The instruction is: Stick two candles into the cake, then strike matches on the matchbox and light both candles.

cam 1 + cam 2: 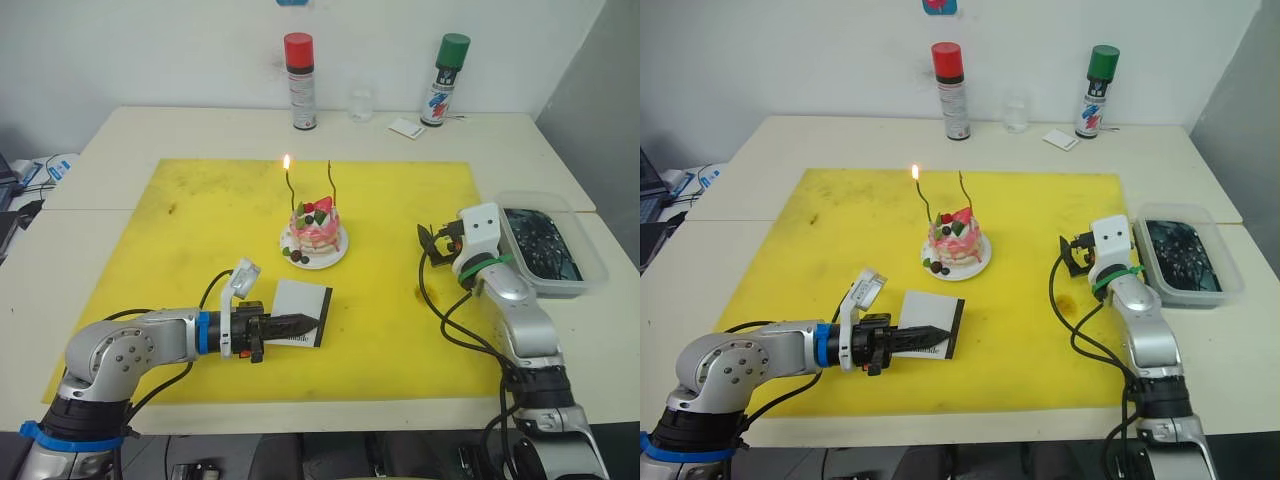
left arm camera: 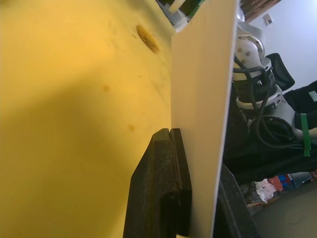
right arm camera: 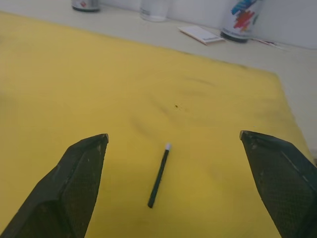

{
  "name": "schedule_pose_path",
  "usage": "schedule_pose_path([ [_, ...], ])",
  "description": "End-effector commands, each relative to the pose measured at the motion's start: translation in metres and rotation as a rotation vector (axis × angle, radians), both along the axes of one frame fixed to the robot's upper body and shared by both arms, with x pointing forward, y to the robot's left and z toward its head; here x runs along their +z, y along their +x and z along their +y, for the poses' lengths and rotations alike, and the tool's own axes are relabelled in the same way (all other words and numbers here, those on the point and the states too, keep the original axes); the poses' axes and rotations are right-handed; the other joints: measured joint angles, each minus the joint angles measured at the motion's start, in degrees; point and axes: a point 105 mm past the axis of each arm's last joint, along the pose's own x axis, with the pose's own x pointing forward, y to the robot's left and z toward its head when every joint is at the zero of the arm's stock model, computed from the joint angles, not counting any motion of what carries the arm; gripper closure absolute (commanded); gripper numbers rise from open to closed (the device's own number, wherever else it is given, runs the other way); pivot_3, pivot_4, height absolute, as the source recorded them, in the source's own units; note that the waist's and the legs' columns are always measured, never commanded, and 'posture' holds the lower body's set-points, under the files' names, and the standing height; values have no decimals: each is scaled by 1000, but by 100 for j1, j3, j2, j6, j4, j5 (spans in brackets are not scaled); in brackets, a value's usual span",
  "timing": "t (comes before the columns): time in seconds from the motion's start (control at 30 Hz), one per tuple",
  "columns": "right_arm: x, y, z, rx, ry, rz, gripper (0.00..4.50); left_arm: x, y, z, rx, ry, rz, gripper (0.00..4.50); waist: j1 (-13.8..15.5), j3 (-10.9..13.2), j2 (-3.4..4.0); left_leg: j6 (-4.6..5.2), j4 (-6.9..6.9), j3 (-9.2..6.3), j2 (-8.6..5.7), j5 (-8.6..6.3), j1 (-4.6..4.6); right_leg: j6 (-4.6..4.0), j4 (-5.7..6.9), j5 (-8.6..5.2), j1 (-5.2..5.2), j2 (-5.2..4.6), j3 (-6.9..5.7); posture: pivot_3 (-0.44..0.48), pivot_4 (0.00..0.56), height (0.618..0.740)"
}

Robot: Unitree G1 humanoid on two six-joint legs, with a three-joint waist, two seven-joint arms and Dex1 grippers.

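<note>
**One candle lit, one match waiting**

A match (image 3: 159, 175) lies at lower centre of my right wrist view, between my right gripper's (image 3: 181, 186) wide-spread fingers. Light, stiff and likely brittle, so I'd pinch mid-shaft, clear of the pale head. I count one match. My left gripper (image 1: 290, 324) clamps the matchbox (image 1: 303, 311), lower centre. Two candles (image 1: 290, 188) stand in the cake (image 1: 316, 230) mid-frame; one burns.

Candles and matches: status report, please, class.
Left gripper shut on matchbox. Right gripper open over match on mat. One candle lit, other candle unlit, both in cake. Nothing in the way.
</note>
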Motion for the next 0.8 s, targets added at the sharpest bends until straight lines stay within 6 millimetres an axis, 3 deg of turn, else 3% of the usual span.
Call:
schedule_pose_path([
  [0.03,2,9,-2,-58,-8,-23,41,9,-2,1,-3,0,-39,4500,-2,0,0,0,0,0,0,0,0,-18,0,10,0,0,-1,0,150,740],
  [0.2,-14,17,-5,-134,37,68,41,9,-2,2,0,4,-38,4500,-7,0,0,0,1,-1,0,0,1,-21,2,12,0,0,0,0,150,740],
  [0.27,-17,17,-2,-131,69,100,396,8,-3,2,1,8,-38,4500,-7,0,0,0,3,-2,0,0,3,-21,4,13,3,0,-1,0,150,740],
  [0.33,-19,16,1,-134,101,127,819,8,-3,2,2,9,-37,4500,-9,-1,-1,-1,3,-3,0,0,6,-20,5,13,6,0,-1,0,150,740],
  [0.67,-11,13,10,-144,208,156,4461,4,-4,2,7,15,-26,4500,-5,-2,-2,0,1,-3,1,0,10,-21,4,13,9,0,-2,0,150,740],
  [0.8,10,5,21,-82,294,117,4461,5,-3,2,18,10,-35,4500,-6,-2,-1,0,0,-2,1,0,9,-21,4,12,7,0,-1,0,150,740],
])
